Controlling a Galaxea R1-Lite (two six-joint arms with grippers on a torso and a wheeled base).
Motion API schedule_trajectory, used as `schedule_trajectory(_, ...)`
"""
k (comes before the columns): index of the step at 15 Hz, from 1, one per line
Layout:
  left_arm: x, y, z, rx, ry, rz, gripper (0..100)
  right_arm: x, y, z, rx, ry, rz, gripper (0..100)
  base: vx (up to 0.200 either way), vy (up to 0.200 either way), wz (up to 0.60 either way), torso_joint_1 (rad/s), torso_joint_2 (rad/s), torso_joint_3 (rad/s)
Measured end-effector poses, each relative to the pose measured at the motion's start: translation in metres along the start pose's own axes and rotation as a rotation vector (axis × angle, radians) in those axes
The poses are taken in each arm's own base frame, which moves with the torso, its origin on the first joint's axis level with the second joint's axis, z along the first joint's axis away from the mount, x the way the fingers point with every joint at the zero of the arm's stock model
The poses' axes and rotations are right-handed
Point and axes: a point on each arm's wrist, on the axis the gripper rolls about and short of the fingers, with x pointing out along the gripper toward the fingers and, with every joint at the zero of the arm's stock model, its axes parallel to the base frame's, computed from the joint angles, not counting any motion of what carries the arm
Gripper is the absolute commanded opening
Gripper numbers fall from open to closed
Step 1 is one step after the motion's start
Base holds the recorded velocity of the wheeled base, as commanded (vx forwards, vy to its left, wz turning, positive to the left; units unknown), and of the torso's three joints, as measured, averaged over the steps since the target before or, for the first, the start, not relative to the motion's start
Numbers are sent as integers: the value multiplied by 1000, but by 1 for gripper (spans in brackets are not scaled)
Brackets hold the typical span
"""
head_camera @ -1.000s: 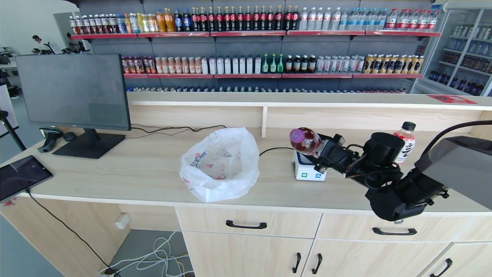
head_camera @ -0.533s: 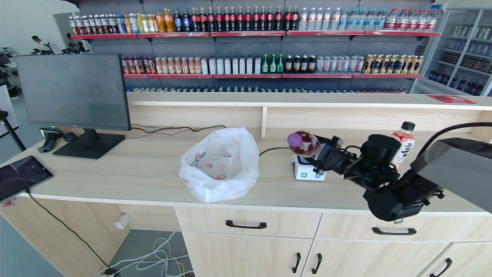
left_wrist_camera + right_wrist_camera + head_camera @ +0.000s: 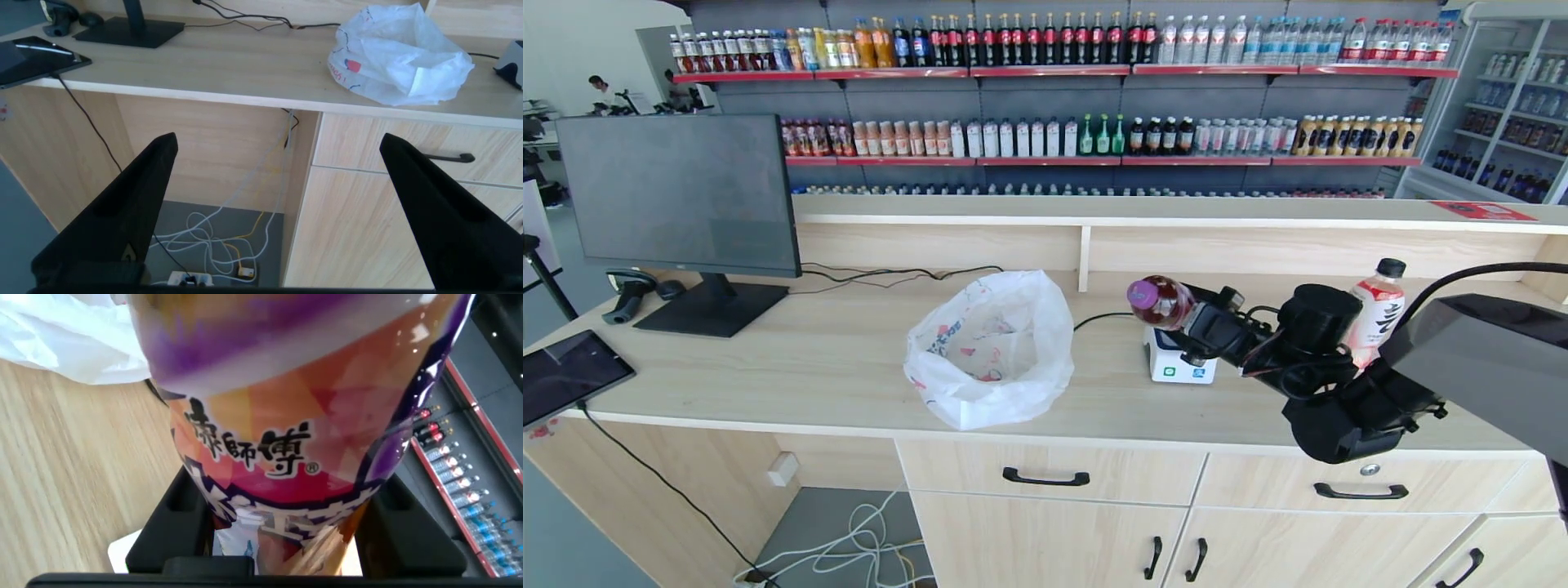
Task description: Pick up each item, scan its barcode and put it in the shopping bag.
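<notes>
Right hand (image 3: 1186, 317), over the tabletop (image 3: 833, 359) to the right of the shopping bag (image 3: 992, 347) and just above the scanner (image 3: 1176, 367), clamps the purple-capped bottle (image 3: 1158, 300) sideways, cap toward the bag. Left hand (image 3: 274, 163) hangs spread open below the tabletop's edge. The right arm partly hides a black-capped bottle (image 3: 1379, 306).

Dark monitor (image 3: 678, 196) to my left on the counter (image 3: 833, 359), tablet (image 3: 568, 376) at its corner (screen dark), drink shelves (image 3: 1045, 73) behind
</notes>
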Motion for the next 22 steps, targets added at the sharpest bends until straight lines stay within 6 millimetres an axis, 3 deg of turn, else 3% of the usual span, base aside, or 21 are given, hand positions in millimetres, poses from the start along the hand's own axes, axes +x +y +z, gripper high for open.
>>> schedule_trajectory(14,0,0,0,0,0,0,100,3,14,-7,-24,50,38,0,0,0,0,0,0,0)
schedule_trajectory(22,0,0,0,0,0,0,100,5,9,-14,-20,62,19,0,0,0,0,0,0,0)
